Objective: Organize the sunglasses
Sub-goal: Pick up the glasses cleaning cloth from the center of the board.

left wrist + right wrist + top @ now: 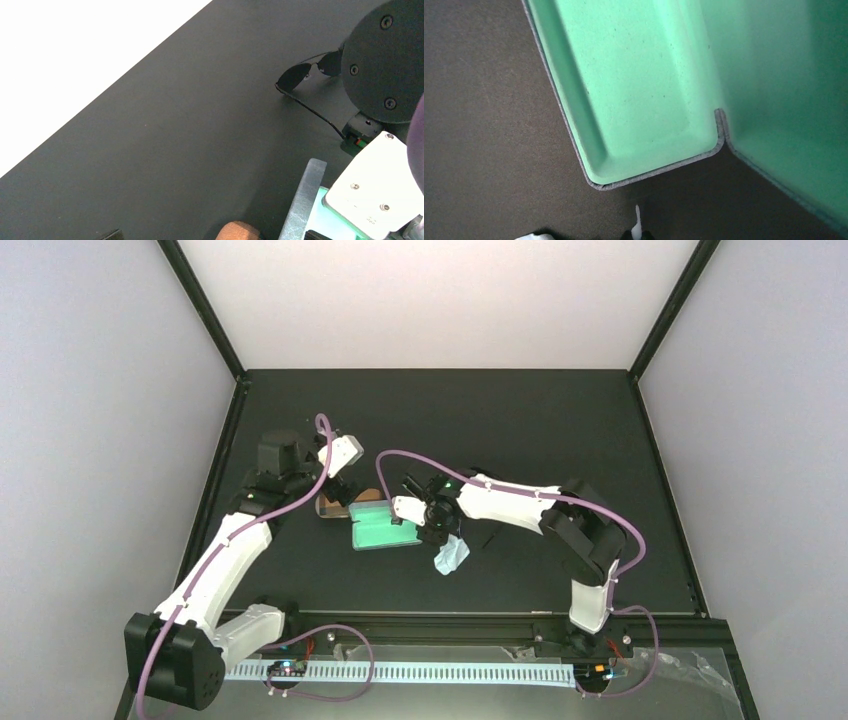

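While the left claw (345, 489) stands apart, the right claw (437, 533) clamps the light blue cloth (451, 555) at 4 o'clock of the green-lined case (385, 525); black sunglasses (299, 75) lie at 3 o'clock.

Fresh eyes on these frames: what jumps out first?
The open case with its bright mint-green lining, in the middle of the table, is the one patch of strong colour on the black surface. A pale cloth shows by its near right corner and a tan case pokes out on its left. The left wrist view adds the black sunglasses, arms unfolded, lying on the table outside any case.
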You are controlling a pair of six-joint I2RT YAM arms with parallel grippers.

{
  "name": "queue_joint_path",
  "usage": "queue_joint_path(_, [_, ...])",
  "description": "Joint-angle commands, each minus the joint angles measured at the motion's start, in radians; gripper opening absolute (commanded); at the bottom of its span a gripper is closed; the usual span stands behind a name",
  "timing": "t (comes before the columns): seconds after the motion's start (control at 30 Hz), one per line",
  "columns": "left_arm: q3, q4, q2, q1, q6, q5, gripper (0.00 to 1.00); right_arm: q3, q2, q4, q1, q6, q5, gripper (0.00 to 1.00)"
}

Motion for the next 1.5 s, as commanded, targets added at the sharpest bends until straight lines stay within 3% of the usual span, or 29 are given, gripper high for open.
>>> queue_joint_path(0.0, [-0.001,0.017,-0.012,0.007,-0.007,0.003,0.95,0.04,-0.014,-0.021,0.006,-0.006,-0.011,0.02])
queue_joint_path(0.23, [-0.016,0.021,-0.011,0.007,0.043,0.055,0.96,0.049,-0.189,-0.015,-0.028,-0.001,-0.097,0.01])
queue_joint_path(0.47, [-0.024,0.003,0.009,-0.018,0.155,0.354,0.92,0.069,-0.441,0.0,-0.181,-0.028,-0.454,0.01])
queue_joint_path(0.67, [0.046,0.021,0.05,-0.082,0.037,0.459,0.89,0.102,-0.538,0.03,-0.256,-0.012,-0.57,0.01])
queue_joint_path(0.87, [0.117,0.048,0.115,-0.172,-0.062,0.527,0.89,0.205,-0.51,-0.074,-0.304,-0.033,-0.746,0.01])
queue_joint_path(1.1, [0.143,0.087,0.183,-0.264,-0.11,0.54,0.84,0.215,-0.509,-0.08,-0.305,-0.012,-0.841,0.01])
queue_joint_path(1.47, [0.109,0.194,0.201,-0.367,-0.118,0.333,0.72,0.191,-0.508,0.026,-0.306,0.144,-0.854,0.01])
